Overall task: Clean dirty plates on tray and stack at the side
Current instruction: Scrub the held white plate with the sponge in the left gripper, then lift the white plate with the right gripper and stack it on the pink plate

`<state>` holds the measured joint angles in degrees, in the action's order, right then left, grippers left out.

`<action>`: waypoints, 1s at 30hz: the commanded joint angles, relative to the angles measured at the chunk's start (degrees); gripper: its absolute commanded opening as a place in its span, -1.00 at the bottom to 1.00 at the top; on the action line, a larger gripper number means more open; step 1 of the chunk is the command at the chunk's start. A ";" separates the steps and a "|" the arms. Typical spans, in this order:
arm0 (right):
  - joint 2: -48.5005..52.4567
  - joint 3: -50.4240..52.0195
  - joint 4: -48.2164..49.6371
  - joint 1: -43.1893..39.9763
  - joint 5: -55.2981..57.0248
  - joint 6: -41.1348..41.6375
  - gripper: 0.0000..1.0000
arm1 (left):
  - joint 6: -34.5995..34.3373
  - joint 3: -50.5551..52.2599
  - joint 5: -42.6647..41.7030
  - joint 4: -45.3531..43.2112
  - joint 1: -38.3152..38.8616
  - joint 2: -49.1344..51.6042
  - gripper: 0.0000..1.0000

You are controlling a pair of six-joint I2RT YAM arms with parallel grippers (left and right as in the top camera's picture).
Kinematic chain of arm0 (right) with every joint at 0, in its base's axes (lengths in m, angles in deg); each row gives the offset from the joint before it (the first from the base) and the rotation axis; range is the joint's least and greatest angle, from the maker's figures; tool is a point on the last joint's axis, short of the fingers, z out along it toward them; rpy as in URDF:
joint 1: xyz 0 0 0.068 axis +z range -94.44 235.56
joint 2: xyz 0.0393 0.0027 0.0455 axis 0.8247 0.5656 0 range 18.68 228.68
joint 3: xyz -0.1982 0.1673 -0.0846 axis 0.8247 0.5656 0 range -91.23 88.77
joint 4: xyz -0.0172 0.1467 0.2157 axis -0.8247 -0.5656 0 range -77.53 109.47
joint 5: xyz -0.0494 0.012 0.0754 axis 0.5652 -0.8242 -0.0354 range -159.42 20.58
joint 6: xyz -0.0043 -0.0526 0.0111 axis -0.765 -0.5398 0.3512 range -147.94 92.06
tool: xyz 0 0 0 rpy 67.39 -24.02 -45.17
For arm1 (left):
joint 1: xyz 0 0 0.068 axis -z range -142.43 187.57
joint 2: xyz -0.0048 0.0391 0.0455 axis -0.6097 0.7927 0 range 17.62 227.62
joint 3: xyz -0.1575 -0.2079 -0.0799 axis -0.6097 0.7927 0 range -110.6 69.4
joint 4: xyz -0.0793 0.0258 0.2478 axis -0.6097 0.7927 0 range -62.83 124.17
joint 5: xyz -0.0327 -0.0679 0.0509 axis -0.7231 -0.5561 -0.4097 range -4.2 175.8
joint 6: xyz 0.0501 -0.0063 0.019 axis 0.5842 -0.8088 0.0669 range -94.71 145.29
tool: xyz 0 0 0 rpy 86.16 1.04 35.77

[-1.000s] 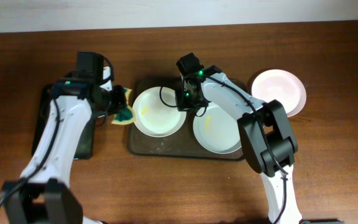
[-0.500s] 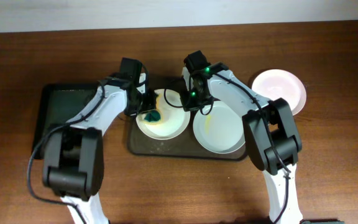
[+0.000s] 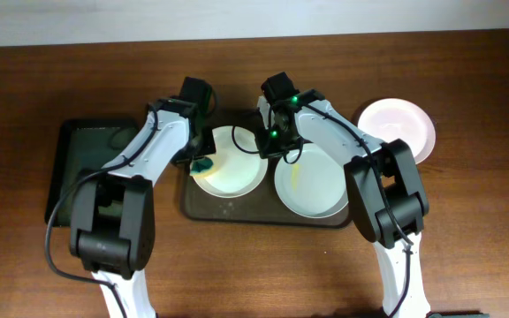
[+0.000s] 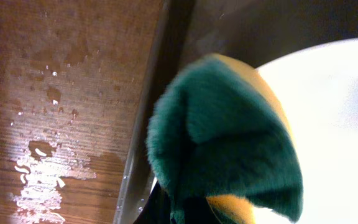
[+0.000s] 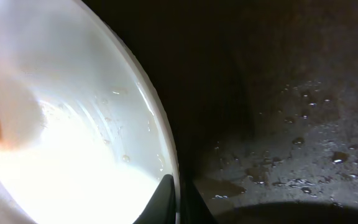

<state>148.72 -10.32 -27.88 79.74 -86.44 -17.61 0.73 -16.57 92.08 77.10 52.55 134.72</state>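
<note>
Two white plates lie on the dark brown tray (image 3: 203,205): the left plate (image 3: 235,170) and the right plate (image 3: 312,187), which has a yellow smear. A third, pale pink plate (image 3: 400,128) lies on the table at the right. My left gripper (image 3: 201,161) is shut on a green and yellow sponge (image 4: 229,143) pressed at the left plate's left rim (image 4: 334,124). My right gripper (image 3: 269,148) is shut on the left plate's right rim (image 5: 166,163), one finger inside, one outside.
A smaller black tray (image 3: 82,168) lies at the left of the table. Water drops wet the wood (image 4: 42,162) beside the brown tray's rim and the tray floor (image 5: 291,143).
My left gripper swung right from beside the tray onto the left plate with the sponge, then slid back to the plate's left rim. My right gripper stays on the plate's right rim.
</note>
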 commanded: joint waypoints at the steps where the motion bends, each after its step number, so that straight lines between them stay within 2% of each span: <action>1: 0.85 1.42 -0.61 -1.29 4.55 -0.87 -0.91 | -1.49 -1.92 -11.30 -0.72 -1.46 -4.94 -1.00; 4: 0.85 1.42 -0.35 -1.29 4.52 -0.85 -0.92 | -1.46 -0.87 -18.64 -1.90 -0.70 -3.67 -1.00; 9: 0.85 1.42 0.28 -1.29 4.55 0.13 -0.91 | -1.77 3.13 -18.88 -6.45 4.00 -1.31 -1.00; 12: 0.85 1.42 0.37 -1.29 4.55 0.26 -0.91 | -1.75 3.26 -17.14 -6.84 4.00 2.73 -1.00; 16: 0.85 1.42 0.28 -1.36 4.61 0.24 -0.92 | -1.81 3.28 5.77 -1.44 3.65 4.90 -1.00; 19: 0.85 1.42 0.09 -1.33 4.57 0.24 -0.92 | -10.27 1.77 23.04 6.03 1.97 3.02 -1.00; 20: 0.83 1.42 0.00 -1.33 4.57 0.24 -0.92 | -10.21 1.31 25.09 6.86 1.05 1.16 -1.00; 23: 0.79 0.20 -1.49 -1.33 4.57 0.22 -0.92 | -10.21 0.83 24.28 6.91 -0.17 -5.49 -1.00; 27: -3.67 -2.40 -2.82 -1.33 4.57 -0.02 -0.92 | -8.50 0.74 12.52 6.03 -0.79 -18.38 -1.00; 30: -10.05 -2.51 -3.30 -0.07 6.95 -3.34 -0.92 | -7.91 0.74 6.23 6.84 -5.33 -26.18 -1.00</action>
<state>146.73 -11.31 -30.90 78.67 -83.58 -17.94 -8.19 -15.57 104.01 83.35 51.02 114.26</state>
